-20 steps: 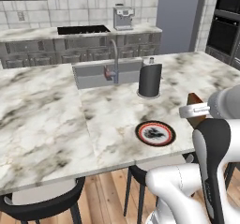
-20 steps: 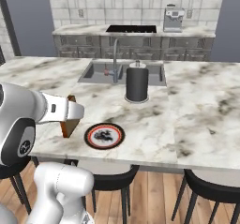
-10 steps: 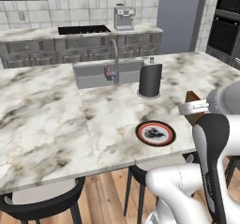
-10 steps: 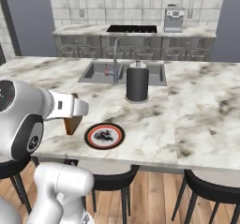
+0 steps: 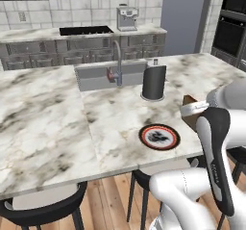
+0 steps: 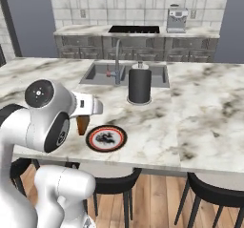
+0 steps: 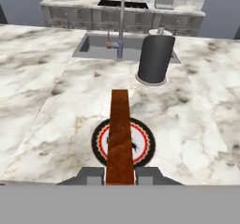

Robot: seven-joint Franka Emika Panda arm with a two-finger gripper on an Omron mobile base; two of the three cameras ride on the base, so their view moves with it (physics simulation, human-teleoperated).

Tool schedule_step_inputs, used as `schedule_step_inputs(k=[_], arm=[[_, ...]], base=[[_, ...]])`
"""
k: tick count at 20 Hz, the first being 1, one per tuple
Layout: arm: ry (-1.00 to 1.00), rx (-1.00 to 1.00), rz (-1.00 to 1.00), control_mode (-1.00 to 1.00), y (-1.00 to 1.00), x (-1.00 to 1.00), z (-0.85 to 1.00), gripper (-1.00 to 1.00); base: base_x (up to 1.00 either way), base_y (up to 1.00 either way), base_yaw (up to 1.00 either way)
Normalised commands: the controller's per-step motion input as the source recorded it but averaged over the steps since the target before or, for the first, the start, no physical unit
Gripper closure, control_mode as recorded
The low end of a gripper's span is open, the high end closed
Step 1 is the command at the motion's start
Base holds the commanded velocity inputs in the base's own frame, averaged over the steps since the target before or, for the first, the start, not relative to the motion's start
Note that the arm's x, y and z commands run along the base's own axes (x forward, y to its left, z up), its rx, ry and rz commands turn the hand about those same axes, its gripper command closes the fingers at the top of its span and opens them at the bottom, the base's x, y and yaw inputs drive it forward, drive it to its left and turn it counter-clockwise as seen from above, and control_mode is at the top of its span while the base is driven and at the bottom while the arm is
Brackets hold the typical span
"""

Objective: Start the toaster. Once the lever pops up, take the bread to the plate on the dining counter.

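Pincer [image 7: 119, 174] clamped on the bread [image 7: 119, 134], above the plate [image 7: 145, 143]; beyond the plate, a dark canister [image 7: 155, 59], sink [image 7: 101, 47] and tap [image 7: 121, 26].

A home kitchen: a marble island table [image 5: 48, 123] with built-in sink [image 5: 103, 75] and tap [image 5: 116, 60], tiled back wall, cooktop [image 5: 85, 30], coffee machine [image 5: 126, 18] and wall ovens [image 5: 233, 27] at upper right.

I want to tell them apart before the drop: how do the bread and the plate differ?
The bread is brown, squarish, held edge-on in the shut gripper; the plate is round, red-rimmed, lying flat on the dining counter. The bread looks much smaller than the plate.
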Motion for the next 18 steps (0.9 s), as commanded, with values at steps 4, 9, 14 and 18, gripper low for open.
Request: schedule_step_inputs(k=[4, 9, 14, 18], arm=[[0.04, 0.0, 0.0, -1.0, 0.04, 0.58, -0.39, 1.0], [0.01, 0.0, 0.0, -1.0, 0.0, 0.62, -0.51, 1.0], [0.0, 0.04, 0.04, -1.0, 0.0, 0.58, -0.63, 1.0], [0.0, 0.09, 0.05, -1.0, 0.0, 0.57, -0.64, 1.0]], base=[[0.0, 0.0, 0.0], [0.0, 0.0, 0.0], [0.0, 0.0, 0.0], [0.0, 0.0, 0.0]])
